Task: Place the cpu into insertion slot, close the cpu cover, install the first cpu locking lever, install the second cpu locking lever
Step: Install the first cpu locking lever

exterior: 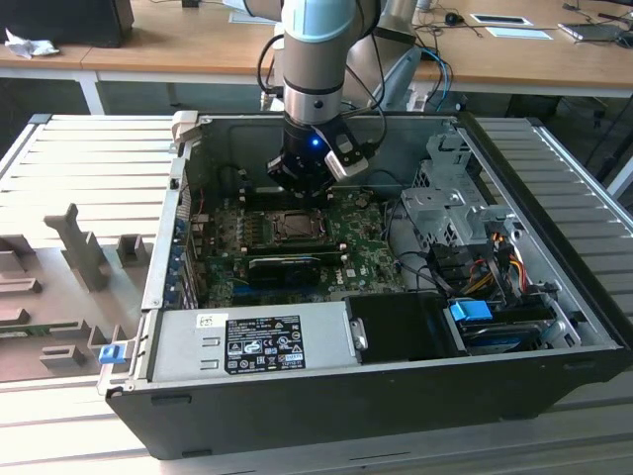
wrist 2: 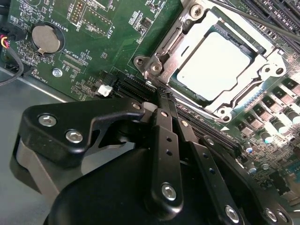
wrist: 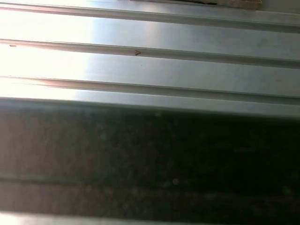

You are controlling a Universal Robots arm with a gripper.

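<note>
In the second wrist view the cpu (wrist 2: 213, 65) lies in the insertion slot (wrist 2: 161, 58) with the cpu cover (wrist 2: 262, 70) closed flat around it (silver frame, open window). The pincer (wrist 2: 161, 96), fingers pressed together and holding nothing, hovers just beside the socket's corner.

The pincer (wrist 2: 161, 93) leaves the insertion slot's (wrist 2: 187, 101) near corner in view.

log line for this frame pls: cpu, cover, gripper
cpu: seated in insertion slot | cpu cover: down over cpu | gripper: jaws together, empty, beside slot frame
</note>
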